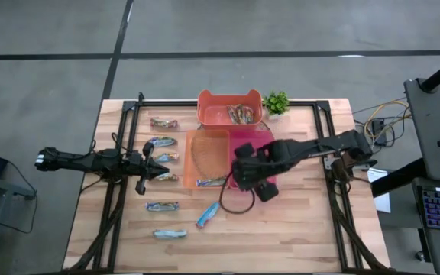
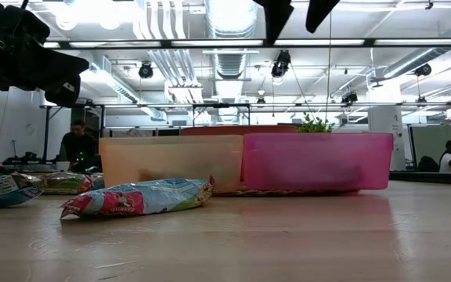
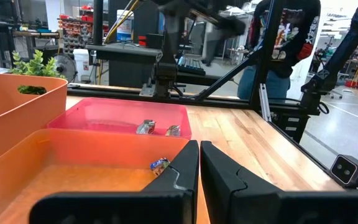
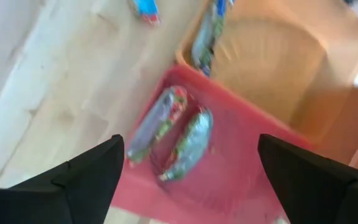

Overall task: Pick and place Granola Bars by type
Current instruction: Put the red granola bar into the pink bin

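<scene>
Nearest the front edge of the table [image 1: 296,244], three blue-silver bars are seen lying loose on the wood: one at the front left [image 1: 169,234], one above it [image 1: 163,206], and one tilted beside the bins [image 1: 207,215]. None of these is sorted yet.

Further in, a blue bar [image 1: 211,182] is seen resting against the front wall of the light orange bin [image 1: 208,153], inside it. Left of that bin, three more bars [image 1: 163,158] are lined up next to the left gripper [image 1: 145,163], which is held shut and empty, parked low over the table.

The right gripper [image 1: 257,180] is poised over the pink bin [image 4: 229,162] with its jaws spread wide and nothing between them. Directly below it, two greenish bars [image 4: 173,134] are seen lying side by side on the pink bin's floor, so a drop there is judged complete.

Farther back, one bar [image 1: 163,122] is left alone on the wood, and the dark orange bin [image 1: 230,108] already holds a few brownish bars [image 1: 240,114], with the small plant [image 1: 276,101] beside it.

By this count, sorting is judged to be under halfway: roughly six bars are binned and seven remain out.
</scene>
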